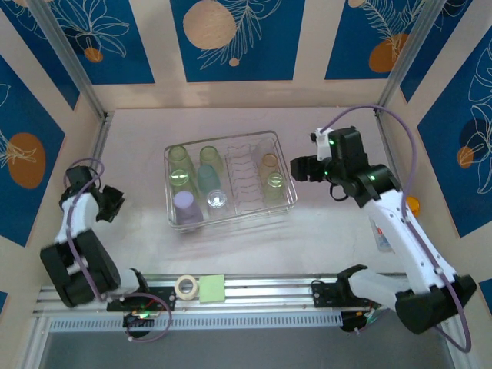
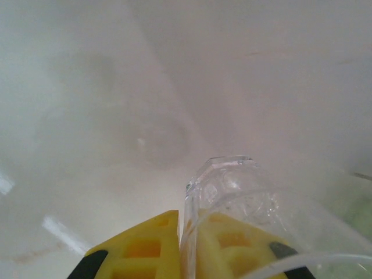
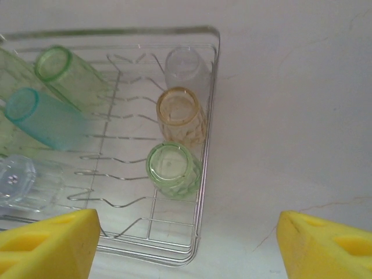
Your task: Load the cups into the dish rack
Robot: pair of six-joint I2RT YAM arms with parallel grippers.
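The silver wire dish rack [image 1: 283,201] sits mid-table and holds several cups: light green ones [image 1: 178,157], a teal one [image 1: 207,178], a lavender one [image 1: 187,206], a clear one [image 1: 217,201] and a peach one [image 1: 269,163]. Far left of the rack, my left gripper [image 1: 111,204] is low over the table. Its yellow fingers [image 2: 145,250] are shut on a clear faceted cup [image 2: 232,186]. Just off the rack's right edge, my right gripper [image 1: 301,167] hangs wide open and empty. Below it are a green cup [image 3: 171,168], the peach cup [image 3: 180,113] and the rack rim [image 3: 206,145].
A white tape roll [image 1: 186,286] and a green pad [image 1: 211,288] lie on the metal rail at the near edge. An orange piece [image 1: 413,205] sits by the right wall. Patterned walls close in the table on three sides.
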